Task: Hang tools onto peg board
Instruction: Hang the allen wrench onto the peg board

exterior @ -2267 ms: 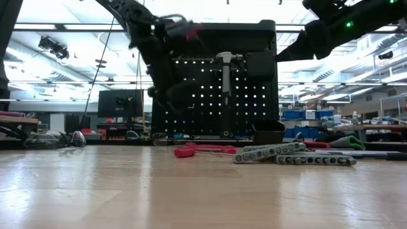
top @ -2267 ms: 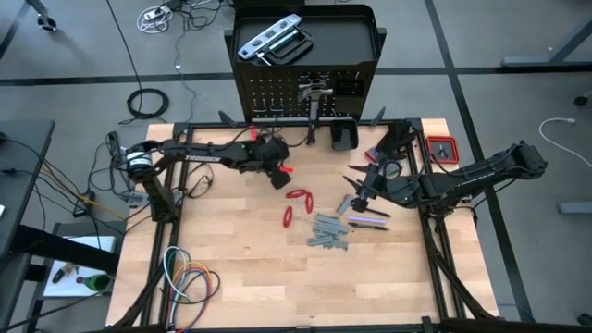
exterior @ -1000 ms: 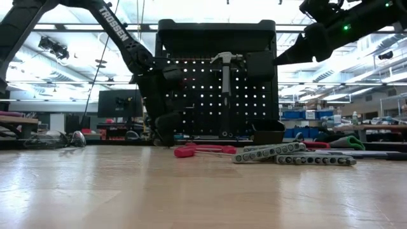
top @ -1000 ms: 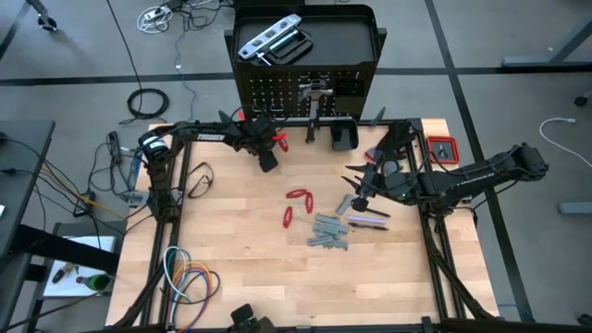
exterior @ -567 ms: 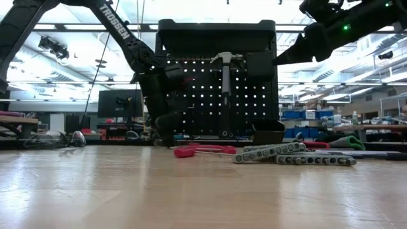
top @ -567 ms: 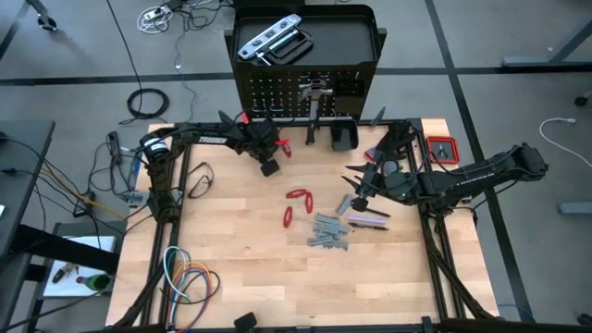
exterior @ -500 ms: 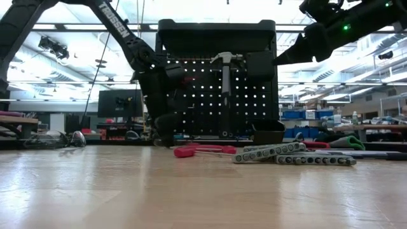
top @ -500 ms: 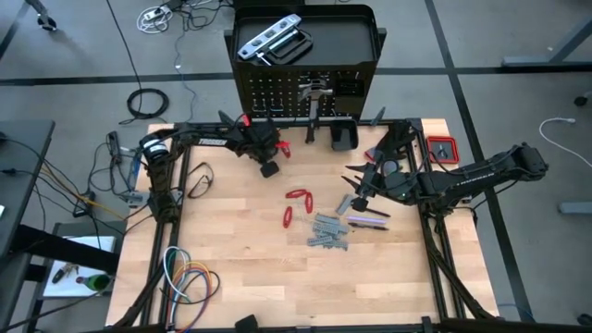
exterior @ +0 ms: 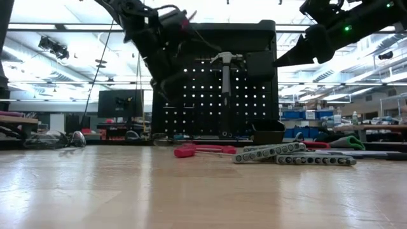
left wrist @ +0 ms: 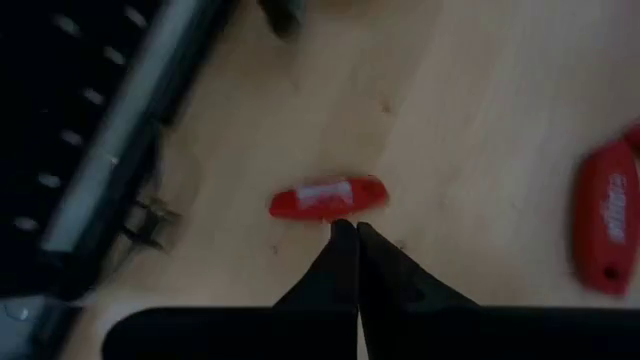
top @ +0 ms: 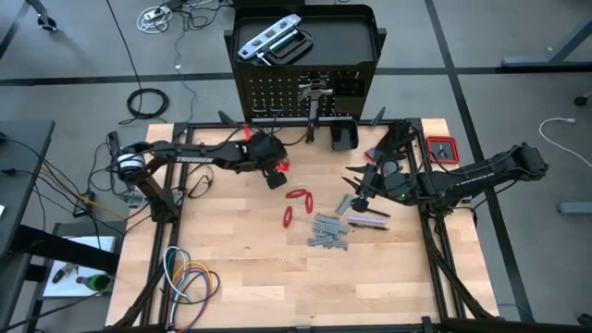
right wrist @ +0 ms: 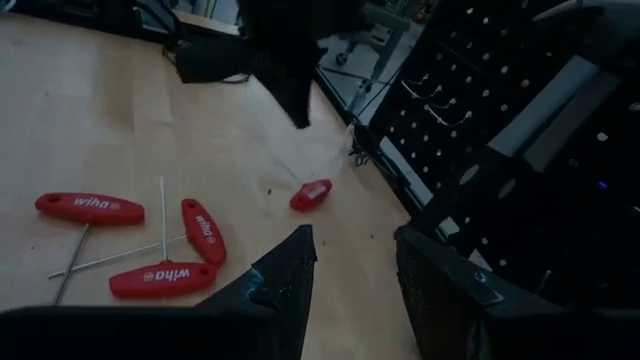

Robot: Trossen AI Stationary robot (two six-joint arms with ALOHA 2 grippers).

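Observation:
My left gripper is shut and hangs above the table just in front of the peg board. Under its fingertips a red-handled key lies on the wood. The right wrist view shows bare table between that key and the left gripper. The key's shaft is hidden. A hammer hangs on the board. My right gripper is open and raised over the tools at the table's right, with nothing between its fingers.
Three more red-handled keys and a row of grey wrenches lie mid-table, with dark screwdrivers to their right. A silver level rests on the stand's top tray. A red box sits far right and coiled cables near left.
My left gripper has drawn back from the peg board toward the table's near edge and has risen. The red handle beside it now shows farther from the board than before. My right gripper has kept still.

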